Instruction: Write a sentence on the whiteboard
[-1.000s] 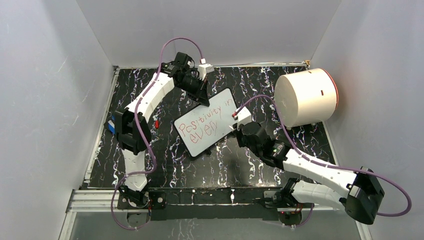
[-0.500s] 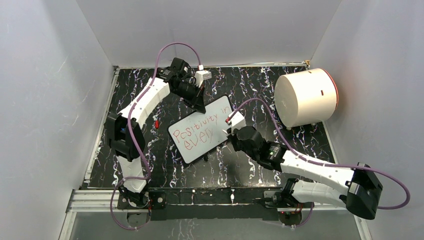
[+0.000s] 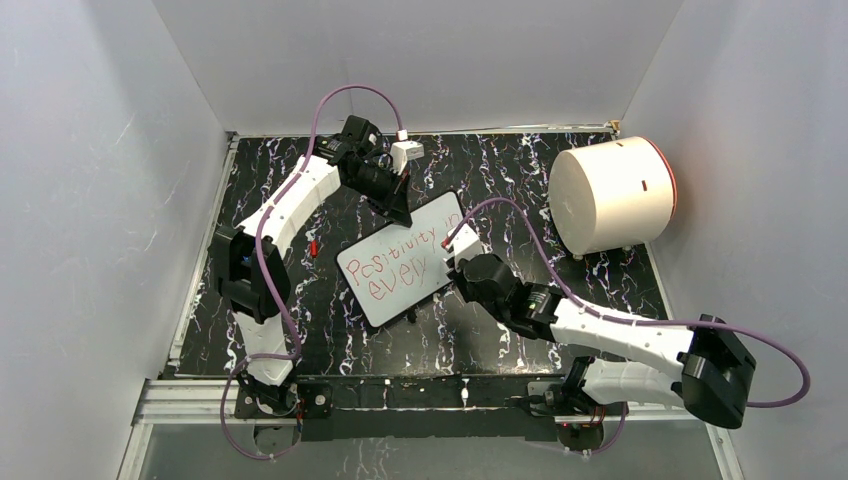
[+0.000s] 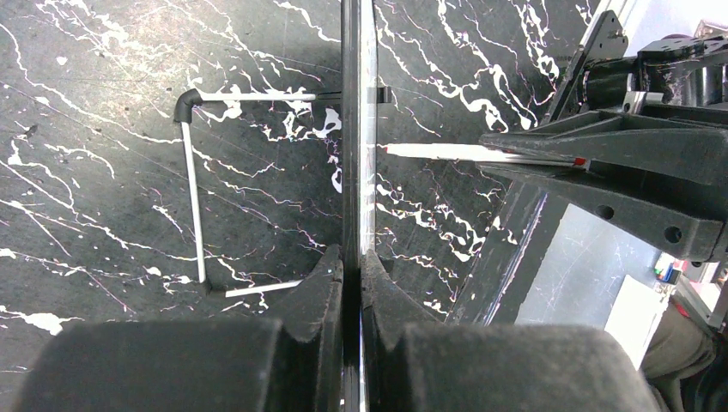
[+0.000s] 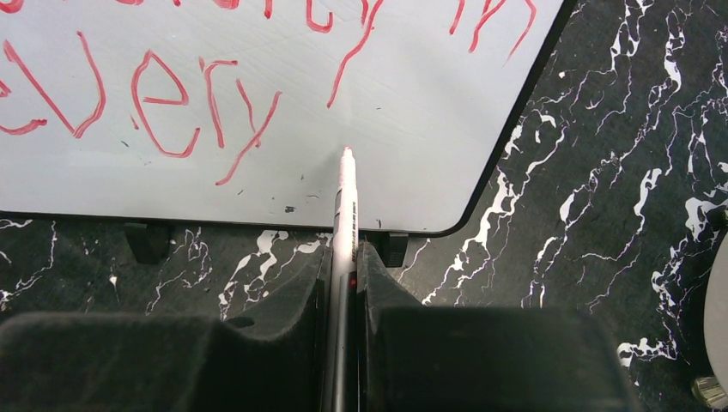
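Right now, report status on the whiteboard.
Left tool shut on whiteboard edge. Right tool shut on marker, tip by board. Sentence ends at "every". Cylinder off right.

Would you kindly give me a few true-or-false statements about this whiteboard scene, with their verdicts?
1. The right gripper holds a marker. True.
2. The sentence on the whiteboard is blue. False: it is red.
3. The left gripper is shut on the whiteboard's edge. True.
4. The white cylinder rests on the whiteboard. False: it lies on the table, apart from the board.
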